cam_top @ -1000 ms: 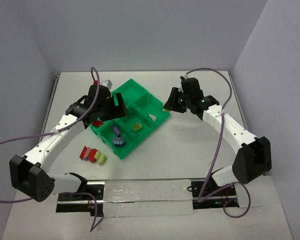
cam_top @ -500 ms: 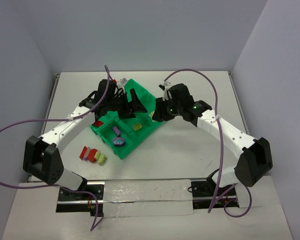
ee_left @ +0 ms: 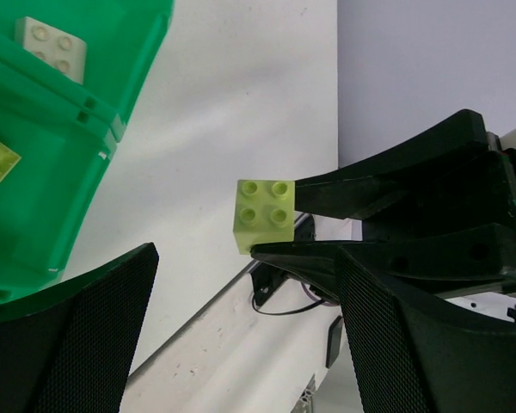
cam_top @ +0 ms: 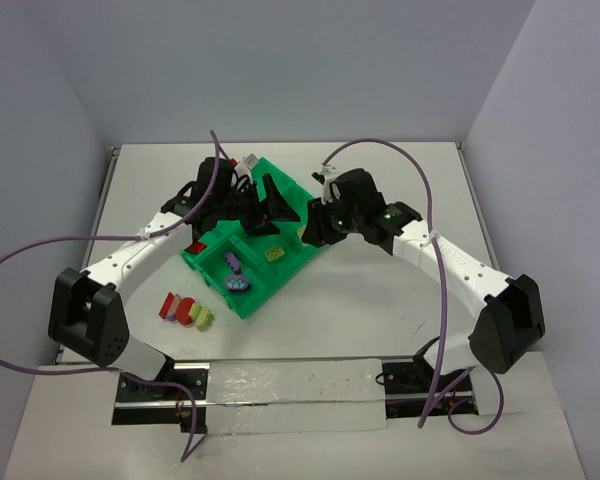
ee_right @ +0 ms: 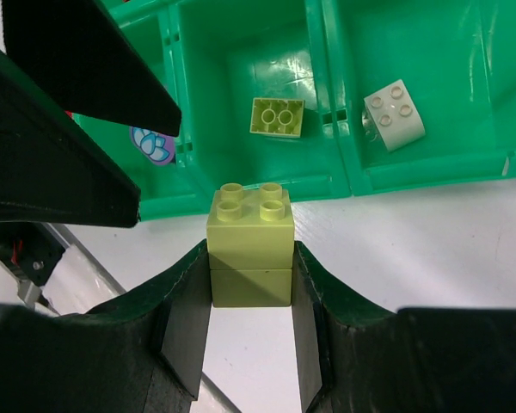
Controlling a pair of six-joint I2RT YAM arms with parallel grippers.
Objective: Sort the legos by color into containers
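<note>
a yellow-green square plastic toy brick (ee_right: 250,245) is clamped between the fingers of the right gripper (ee_right: 250,274), over the white table (ee_right: 439,249), just outside the rim of the bright green plastic compartment tray (ee_right: 258,196). the left gripper (ee_left: 245,284) is spread wide, with nothing held, facing the brick.

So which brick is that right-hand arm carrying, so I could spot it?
Find the big green tray; the right gripper hangs at its right side. Clamped in its jaws is a yellow-green brick with four studs. Unlike the white brick and the other yellow-green brick lying in the tray, it is held outside it.
</note>
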